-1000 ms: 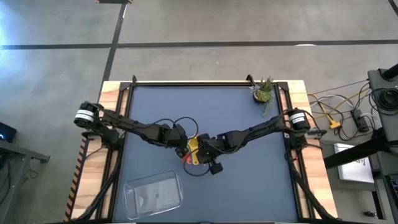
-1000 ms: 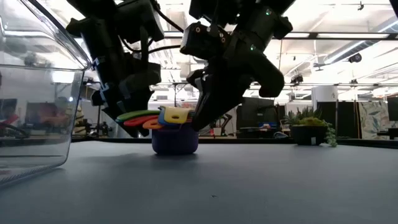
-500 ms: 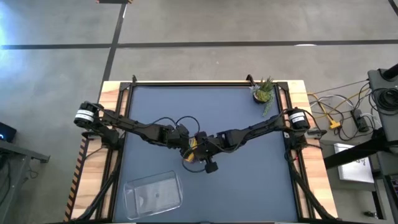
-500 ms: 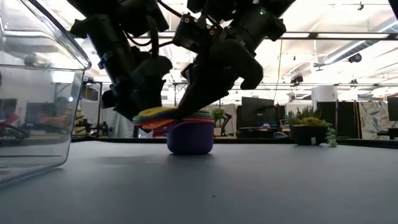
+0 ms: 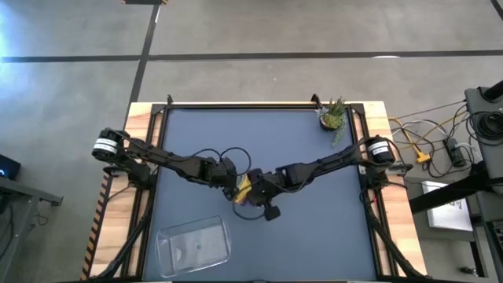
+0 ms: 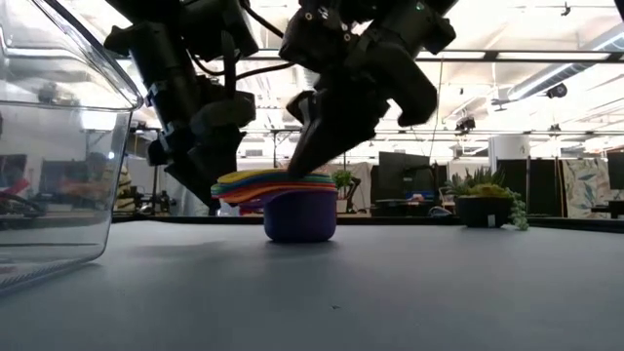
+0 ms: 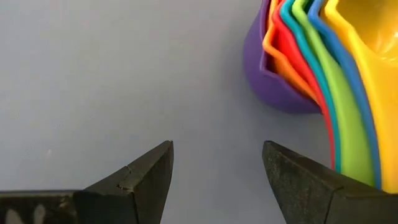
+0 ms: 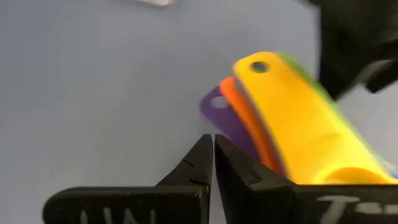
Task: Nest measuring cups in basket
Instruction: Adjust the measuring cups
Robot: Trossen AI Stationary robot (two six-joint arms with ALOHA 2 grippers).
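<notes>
the measuring cups (image 7: 323, 93) are showing purple outermost, then orange, red, teal, green, blue, yellow, sitting on a grey-blue table (image 7: 112, 74)

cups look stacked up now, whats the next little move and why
Probably close the left gripper on the stack of cups to lift it. The cups sit nested on the table mat, outside the clear basket at the near edge. The left gripper is open beside the stack, holding nothing; the right gripper is shut and empty.
</notes>
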